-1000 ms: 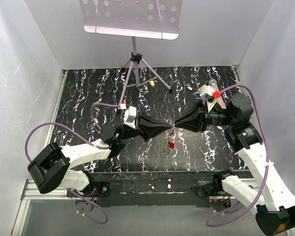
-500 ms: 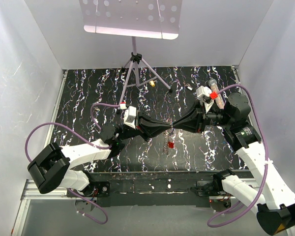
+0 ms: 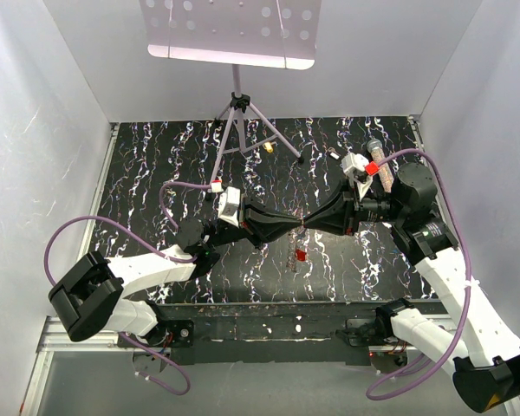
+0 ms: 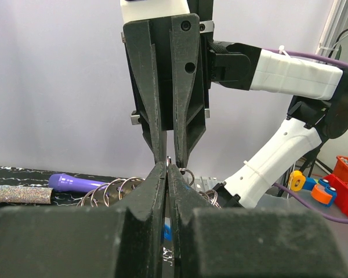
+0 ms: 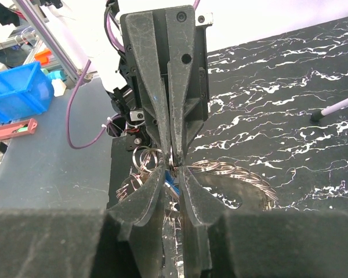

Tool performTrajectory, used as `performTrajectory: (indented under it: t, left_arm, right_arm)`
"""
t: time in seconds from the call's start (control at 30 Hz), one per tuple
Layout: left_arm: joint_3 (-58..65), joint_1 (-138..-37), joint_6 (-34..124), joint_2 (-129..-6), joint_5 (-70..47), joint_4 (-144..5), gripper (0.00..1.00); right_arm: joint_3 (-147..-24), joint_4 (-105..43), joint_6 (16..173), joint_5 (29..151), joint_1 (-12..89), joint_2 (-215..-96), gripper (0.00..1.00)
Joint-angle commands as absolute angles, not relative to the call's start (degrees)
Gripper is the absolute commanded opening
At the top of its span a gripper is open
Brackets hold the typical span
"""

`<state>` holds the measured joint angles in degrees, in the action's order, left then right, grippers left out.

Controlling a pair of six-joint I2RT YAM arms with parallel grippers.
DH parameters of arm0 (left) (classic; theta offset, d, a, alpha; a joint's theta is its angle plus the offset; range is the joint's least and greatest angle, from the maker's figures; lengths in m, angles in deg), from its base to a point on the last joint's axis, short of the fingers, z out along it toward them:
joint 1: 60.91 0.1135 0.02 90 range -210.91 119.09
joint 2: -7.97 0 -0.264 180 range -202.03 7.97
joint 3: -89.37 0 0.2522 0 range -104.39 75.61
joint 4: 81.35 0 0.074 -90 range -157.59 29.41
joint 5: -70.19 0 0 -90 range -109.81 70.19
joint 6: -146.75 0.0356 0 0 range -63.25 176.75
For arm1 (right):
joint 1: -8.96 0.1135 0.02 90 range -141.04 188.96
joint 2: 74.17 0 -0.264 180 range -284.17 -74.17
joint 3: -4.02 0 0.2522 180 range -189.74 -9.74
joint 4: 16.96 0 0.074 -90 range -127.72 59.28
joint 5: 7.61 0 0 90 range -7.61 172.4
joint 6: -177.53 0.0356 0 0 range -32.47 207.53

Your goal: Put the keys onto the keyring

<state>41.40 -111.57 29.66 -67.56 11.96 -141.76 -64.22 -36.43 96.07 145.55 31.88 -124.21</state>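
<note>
Left gripper (image 3: pixel 297 229) pinches the keyring (image 5: pixel 238 172) midway between the bench side edges. Right gripper (image 3: pixel 308 225), pressed together tip-to-tip against it, nips something too small to tell. I'd hold the ring steady and slide gently.

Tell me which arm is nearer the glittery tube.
Right. The right arm has its wrist beside the glittery tube; the left arm lies far across the table.

Nothing legible shows in any view — no brand, number or sign. A speck of print on the right arm's black joint (image 3: pixel 426 232), four o'clock overhead, is too small to read.
</note>
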Motion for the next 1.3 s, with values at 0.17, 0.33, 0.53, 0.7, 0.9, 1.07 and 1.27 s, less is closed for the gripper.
performTrajectory:
  t: [0.17,0.33,0.53,0.7,0.9,1.07,1.27]
  left_arm:
    - [40.37,-111.71,29.60,-66.04,9.72,-145.20,0.00]
    - [40.63,-111.80,28.98,-66.39,9.64,-145.81,0.00]
    - [41.33,-111.27,28.10,-65.51,11.13,-143.45,0.06]
    - [42.74,-109.00,25.38,-62.27,13.85,-138.88,0.32]
    - [39.33,-103.28,25.63,-54.10,21.75,-116.43,0.59]
    - [27.47,-101.87,39.84,-54.16,32.38,-81.64,0.68]
    - [14.81,-101.96,53.31,-61.45,38.63,-59.34,0.74]
  right_arm:
    - [-64.15,-36.52,94.39,146.03,32.43,-124.35,0.09]
    - [-64.67,-36.25,94.30,146.91,32.61,-124.62,0.01]
    - [-66.34,-40.55,92.89,145.06,32.61,-124.44,0.01]
    - [-67.75,-47.49,88.42,144.45,32.43,-124.44,0.01]
    - [-69.85,-62.24,75.16,142.95,32.08,-125.31,0.01]
    - [-73.28,-73.33,65.58,142.25,31.99,-127.25,0.01]
    - [-75.92,-81.34,58.62,141.46,31.99,-128.92,0.01]
